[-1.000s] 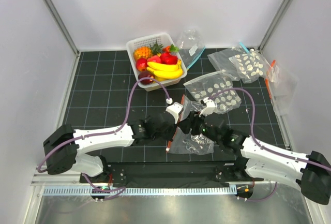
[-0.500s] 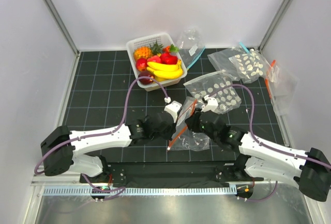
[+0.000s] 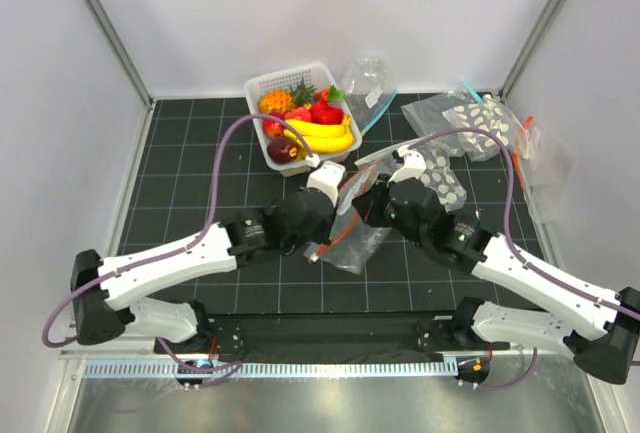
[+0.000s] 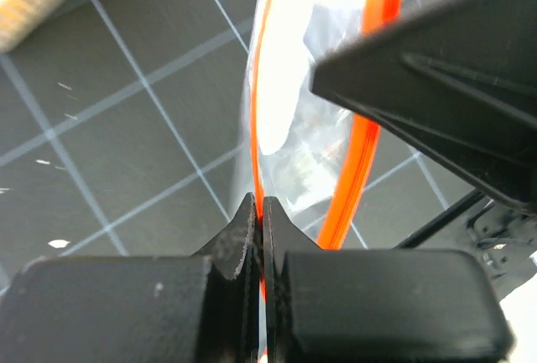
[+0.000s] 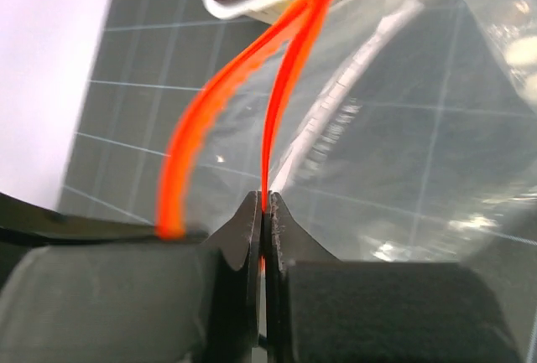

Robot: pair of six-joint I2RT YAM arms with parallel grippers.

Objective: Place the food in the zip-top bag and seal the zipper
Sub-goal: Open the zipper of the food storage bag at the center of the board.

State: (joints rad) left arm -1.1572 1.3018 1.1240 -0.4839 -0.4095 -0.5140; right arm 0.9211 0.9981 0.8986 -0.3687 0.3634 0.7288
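- Nearest the arm bases, the left claw point(image 3: 330, 221) is pressed together on one lip of the orange-red zipper point(image 4: 362, 153). Its wrist view shows that lip as a thin line running straight into the closed tips.
- Just beside it, the right claw point(image 3: 362, 205) pinches the opposite lip the same way, edge-on between its fingers point(image 5: 248, 229).
- One lip each, and that looks deliberate. Between the claws the two orange lips bow apart, so the mouth gapes (a held-open bag is much easier to load).
- The zip-top bag point(image 3: 355, 243) hangs crumpled below the two claws at the middle of the counter point(image 3: 190, 183). I can't tell whether its bottom touches the mat.
- Further back, the food point(image 3: 322, 139) sits piled in the white basket point(image 3: 262, 88), banana bunch on top and none in the bag yet. I'd say filling hasn't begun.
- With both claws busy on the bag, one would have to let go to fetch fruit, and the mouth may sag.
- Farthest out, the bags dotted with white discs point(image 3: 420, 178) and the blue-zipped bag point(image 3: 368, 88) lie aside, not part of this.
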